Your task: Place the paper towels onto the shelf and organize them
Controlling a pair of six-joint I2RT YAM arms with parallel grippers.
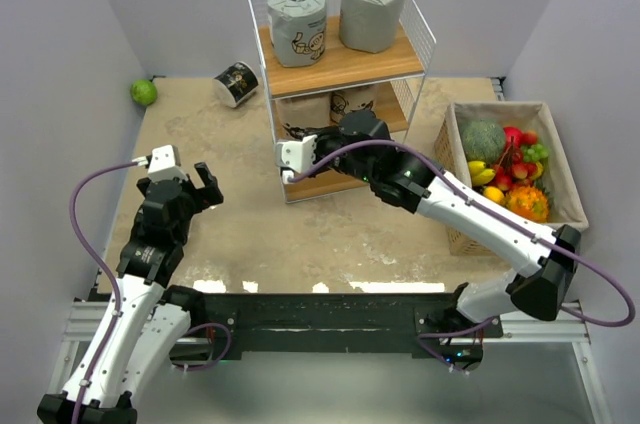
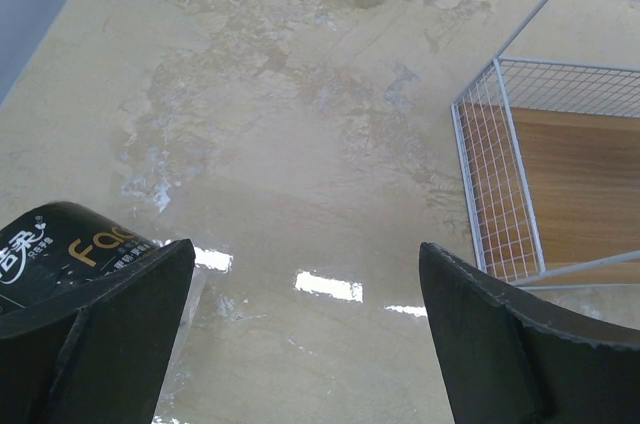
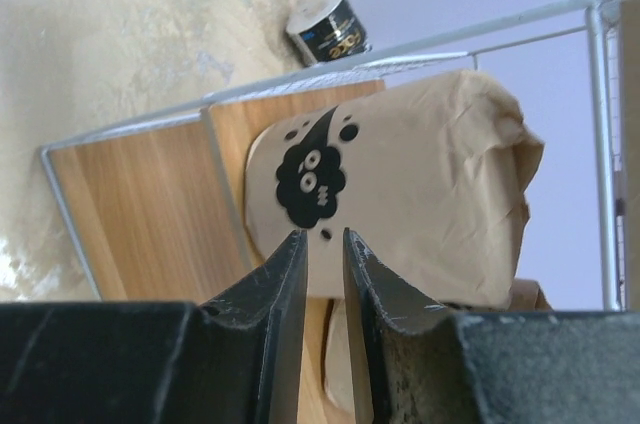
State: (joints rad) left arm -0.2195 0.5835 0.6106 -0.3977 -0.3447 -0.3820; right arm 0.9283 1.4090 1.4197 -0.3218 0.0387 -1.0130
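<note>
The shelf (image 1: 340, 64) stands at the back centre, with two grey paper towels (image 1: 297, 19) (image 1: 373, 8) upright on its top board. Two beige rolls (image 1: 305, 112) (image 1: 352, 101) sit on the middle tier. My right gripper (image 1: 358, 127) reaches into that tier. In the right wrist view it (image 3: 322, 234) is shut and empty, its tips just short of a beige roll with a dark cartoon print (image 3: 420, 174). A black roll (image 1: 237, 82) lies on the table left of the shelf. My left gripper (image 1: 207, 184) (image 2: 305, 249) hangs open over bare table, another black roll (image 2: 70, 244) beside its left finger.
A green round fruit (image 1: 143, 92) lies at the far left by the wall. A woven basket (image 1: 455, 159) full of fruit and vegetables stands right of the shelf, close beside my right forearm. The shelf's white wire side (image 2: 490, 194) is near my left gripper's right finger.
</note>
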